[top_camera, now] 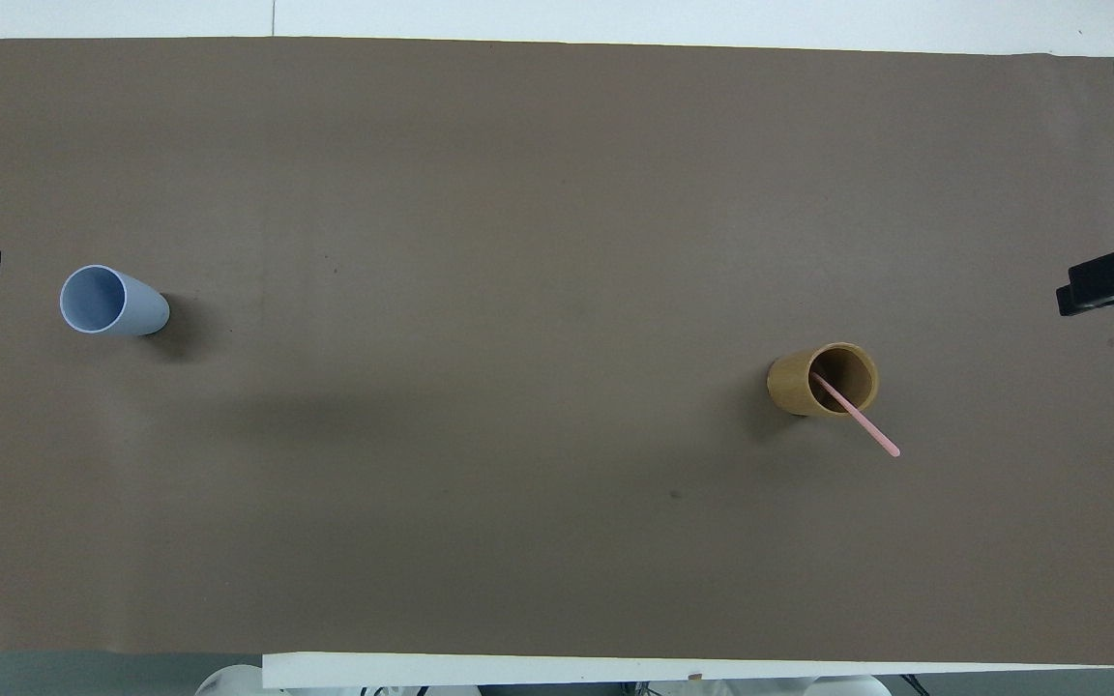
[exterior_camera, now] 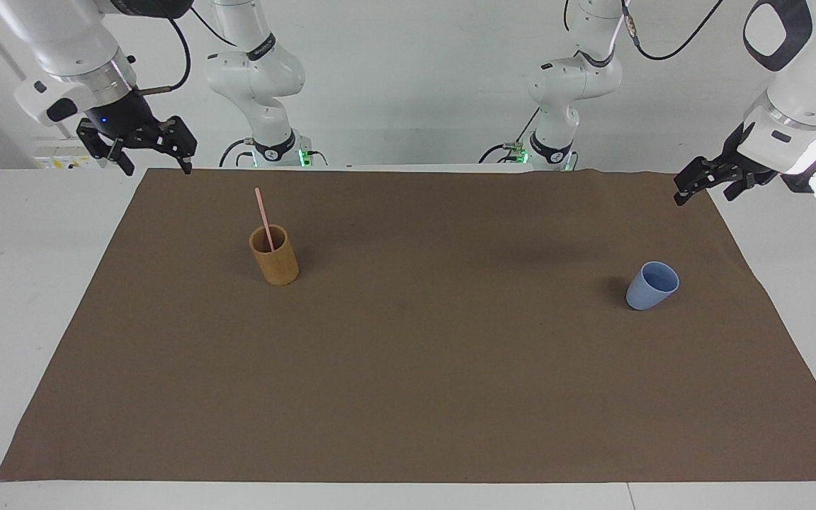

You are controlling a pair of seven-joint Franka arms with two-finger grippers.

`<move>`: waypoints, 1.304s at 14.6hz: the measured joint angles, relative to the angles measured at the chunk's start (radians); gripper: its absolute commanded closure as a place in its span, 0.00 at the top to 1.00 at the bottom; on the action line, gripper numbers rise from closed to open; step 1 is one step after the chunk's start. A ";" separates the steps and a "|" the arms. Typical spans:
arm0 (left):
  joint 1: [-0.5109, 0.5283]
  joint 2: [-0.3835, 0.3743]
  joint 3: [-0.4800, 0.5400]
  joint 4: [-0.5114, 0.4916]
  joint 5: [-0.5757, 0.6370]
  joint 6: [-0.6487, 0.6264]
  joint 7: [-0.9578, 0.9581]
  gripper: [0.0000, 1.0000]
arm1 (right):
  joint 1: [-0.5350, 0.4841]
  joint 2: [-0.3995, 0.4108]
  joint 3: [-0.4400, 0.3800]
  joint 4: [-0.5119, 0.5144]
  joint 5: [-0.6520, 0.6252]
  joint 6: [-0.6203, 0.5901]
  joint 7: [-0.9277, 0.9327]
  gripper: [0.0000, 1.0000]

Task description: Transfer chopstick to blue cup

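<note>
Right gripper (exterior_camera: 155,152): raised over the middle of the brown mat's edge at the right arm's end of the desk (exterior_camera: 25,283), well away from the robots' edge. Fingers (exterior_camera: 185,164) spread wide, pointing down, holding nothing, touching nothing. In the overhead view only a dark tip showing at the mat's border.

Left gripper (exterior_camera: 707,183): raised over the mat's edge at the left arm's end, likewise well away from the robots' side. Fingers (exterior_camera: 681,195) spread apart, empty, clear of every object. Seen from overhead as a dark tip at the frame's border.

Chopstick (exterior_camera: 263,216): pale pink, standing in the tan cup (exterior_camera: 275,256), lower end inside, upper end leaning out over the rim toward the robots. Untouched by either gripper.

Tan cup: upright on the mat, toward the right arm's end, closest of the objects to the right gripper but well apart from it.

Blue cup (exterior_camera: 652,285): upright on the mat toward the left arm's end, well apart from the tan cup, slightly farther from the robots than it. Interior bare, nothing resting in it. Below the left gripper's side of the desk, not touched.
</note>
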 measured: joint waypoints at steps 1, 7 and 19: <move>0.000 0.000 0.000 0.000 0.000 0.000 0.001 1.00 | 0.000 0.000 -0.001 0.000 0.000 0.000 0.000 1.00; 0.035 -0.007 0.014 -0.135 -0.004 0.235 0.001 1.00 | 0.000 0.000 -0.001 0.000 -0.001 -0.001 0.000 1.00; 0.135 0.050 0.025 -0.590 -0.002 0.774 0.055 0.24 | 0.024 -0.042 0.001 -0.105 0.003 -0.032 -0.001 1.00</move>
